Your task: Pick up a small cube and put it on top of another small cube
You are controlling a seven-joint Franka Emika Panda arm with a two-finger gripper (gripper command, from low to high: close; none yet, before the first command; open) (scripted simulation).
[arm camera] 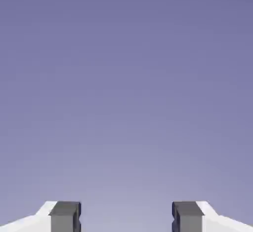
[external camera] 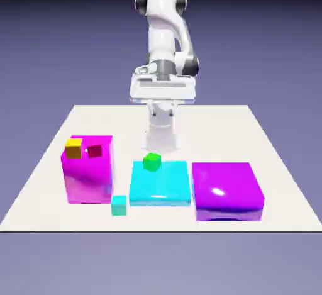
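A pale worktop (external camera: 220, 133) stands before a blue-violet backdrop; the hand view shows only backdrop and the fingertips. In the exterior view, a wide purple block (external camera: 226, 187) lies right of a flat cyan block (external camera: 160, 185); a tall magenta block (external camera: 89, 177) stands left. The claw (arm camera: 126, 217) is spread wide, nothing between its fingertips. The small teal cube (external camera: 119, 205) sits near the worktop's front edge, between the magenta and cyan blocks, bare worktop before it. The small green cube (external camera: 152, 161) is at the cyan block's far edge. Both cubes show no long axis.

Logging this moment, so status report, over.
Gripper open, nothing between fingertips. Teal cube on the table, top bare. Green cube at the flat cyan block. Nothing stacked on either.
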